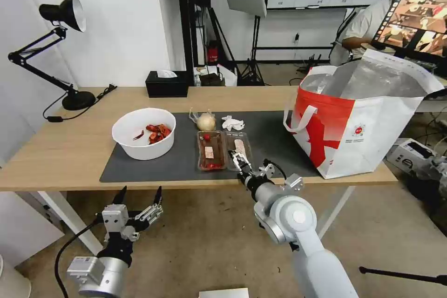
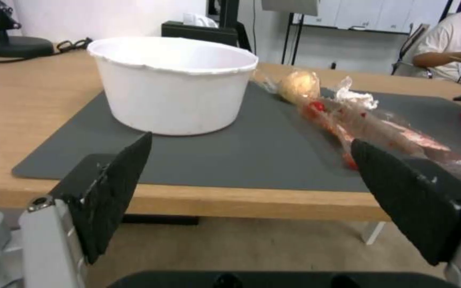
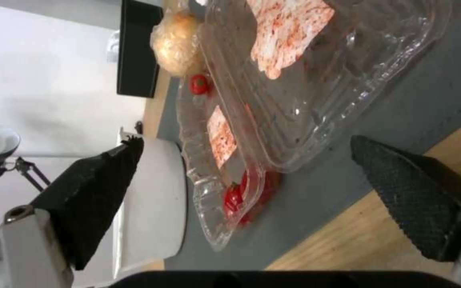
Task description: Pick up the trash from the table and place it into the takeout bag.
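Four pieces of trash lie on the dark grey mat (image 1: 274, 142) of the light-wood table (image 1: 60, 149). Taking the mat's centre as the dial in the head view: the clear hinged tray (image 1: 224, 150) with red and white leftovers lies open just past centre toward 6 o'clock, near the table's front edge; the knotted clear bag (image 1: 205, 121) with a beige lump sits at 12 o'clock, touching the tray's far rim in the left wrist view; the crumpled tissue (image 1: 232, 123) lies just beside it at 1 o'clock; the white bowl (image 1: 144, 133) holding red food scraps stands at 9 o'clock, well apart from the tray.

The takeout bag (image 1: 358, 121), white and red with silver lining, stands upright and open-mouthed at 3 o'clock, at the mat's right end.

The right gripper (image 1: 239, 157) is over the tray's near right half, its jaws spread wide and holding nothing; in the right wrist view its black fingers (image 3: 412, 188) flank the tray's near edge, apart from it. The left gripper (image 1: 139, 198) hangs above and in front of the table edge, in front of the bowl, jaws likewise wide and empty.

A black tissue box (image 1: 166, 84) and a black desk lamp (image 1: 63, 14) stand along the far edge at 11 and 10 o'clock.
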Controlling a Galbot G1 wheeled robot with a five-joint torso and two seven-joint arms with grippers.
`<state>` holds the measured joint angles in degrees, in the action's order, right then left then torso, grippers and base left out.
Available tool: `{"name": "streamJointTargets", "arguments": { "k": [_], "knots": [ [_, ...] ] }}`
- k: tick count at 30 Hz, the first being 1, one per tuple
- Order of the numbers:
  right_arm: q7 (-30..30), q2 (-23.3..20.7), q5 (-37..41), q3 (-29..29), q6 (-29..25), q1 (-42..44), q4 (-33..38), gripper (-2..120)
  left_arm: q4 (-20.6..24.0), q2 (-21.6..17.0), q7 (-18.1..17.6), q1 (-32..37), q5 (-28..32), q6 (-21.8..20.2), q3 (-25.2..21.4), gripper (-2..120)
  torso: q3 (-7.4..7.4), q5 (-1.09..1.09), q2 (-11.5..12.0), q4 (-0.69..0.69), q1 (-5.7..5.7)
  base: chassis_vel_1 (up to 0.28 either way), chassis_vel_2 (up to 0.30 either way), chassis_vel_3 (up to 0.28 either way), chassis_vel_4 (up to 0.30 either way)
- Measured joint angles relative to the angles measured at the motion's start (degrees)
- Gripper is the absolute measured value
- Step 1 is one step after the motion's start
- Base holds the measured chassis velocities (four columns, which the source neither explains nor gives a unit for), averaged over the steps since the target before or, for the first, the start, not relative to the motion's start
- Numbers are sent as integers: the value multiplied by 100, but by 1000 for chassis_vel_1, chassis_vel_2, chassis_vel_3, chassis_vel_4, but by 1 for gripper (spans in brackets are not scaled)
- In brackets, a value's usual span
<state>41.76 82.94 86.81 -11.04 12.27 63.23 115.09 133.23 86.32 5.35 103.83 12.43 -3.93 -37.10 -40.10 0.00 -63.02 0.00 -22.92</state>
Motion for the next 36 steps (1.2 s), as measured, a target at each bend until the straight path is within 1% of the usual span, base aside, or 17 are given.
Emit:
{"name": "streamJointTargets", "arguments": {
  "k": [20, 36],
  "knots": [
    [110, 152, 21, -76, -94, -188, -213, 100, -117, -32, -4, -1, -37, 15, 14, 100, 0, 0, -1, 0, 1, 0, 0, 0, 0],
    [-32, 199, -59, -95, -122, -246, -315, 100, -120, -44, -5, -3, -21, 60, 1, 100, -1, 0, 0, 0, -1, 0, 0, 0, 0]
  ]
}}
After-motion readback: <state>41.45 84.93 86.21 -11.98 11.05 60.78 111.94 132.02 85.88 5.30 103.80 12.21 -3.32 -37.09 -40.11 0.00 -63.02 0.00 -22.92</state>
